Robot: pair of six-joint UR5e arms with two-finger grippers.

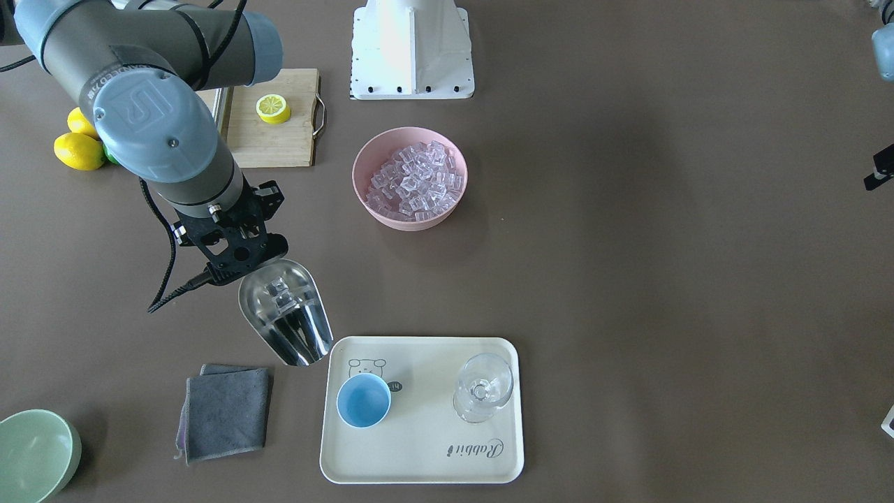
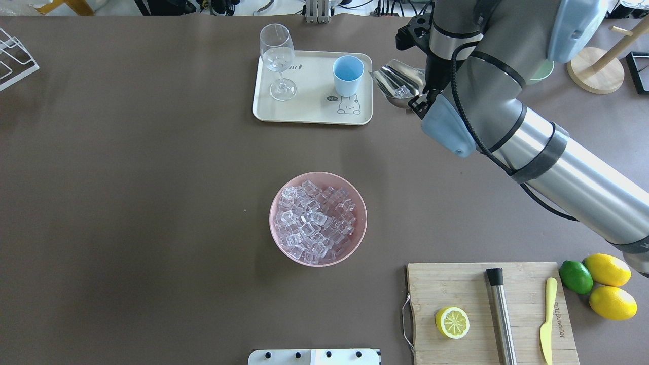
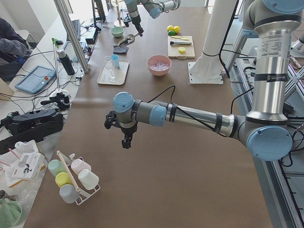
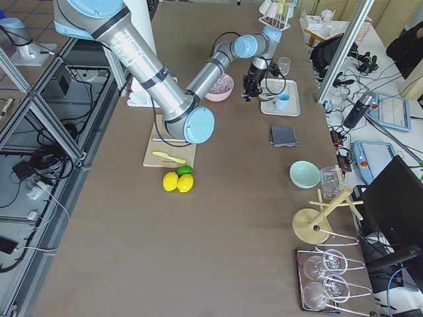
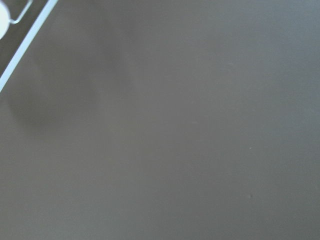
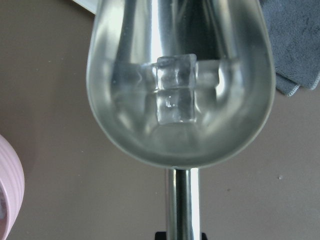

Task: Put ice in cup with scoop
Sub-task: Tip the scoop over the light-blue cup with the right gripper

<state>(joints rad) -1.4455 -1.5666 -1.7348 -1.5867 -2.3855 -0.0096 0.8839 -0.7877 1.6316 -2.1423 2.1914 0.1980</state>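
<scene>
Stretching under everything, the brown table [image 1: 628,279] is carrying the whole setup. The right arm [image 1: 140,119] is reaching across it toward the cream tray [image 1: 433,461], while the left arm [image 3: 190,114] is hanging over a bare stretch of table, well apart from the task's things. A pink bowl [image 1: 408,222] is sitting mid-table. The right tool [image 1: 241,262] is clamping the handle of the scoop [image 1: 297,328], holding it in the air just beside the tray's corner, trough up, its open lip pointing toward the tray. The left tool [image 3: 126,138] is showing only in a side view, so I cannot tell whether it is open or closed. The cup [image 1: 363,402] is standing upright on the tray, near the scoop's lip but not under it. Ice [image 1: 415,181] is lying heaped in the pink bowl, and a couple of cubes are resting at the back of the scoop's trough.
</scene>
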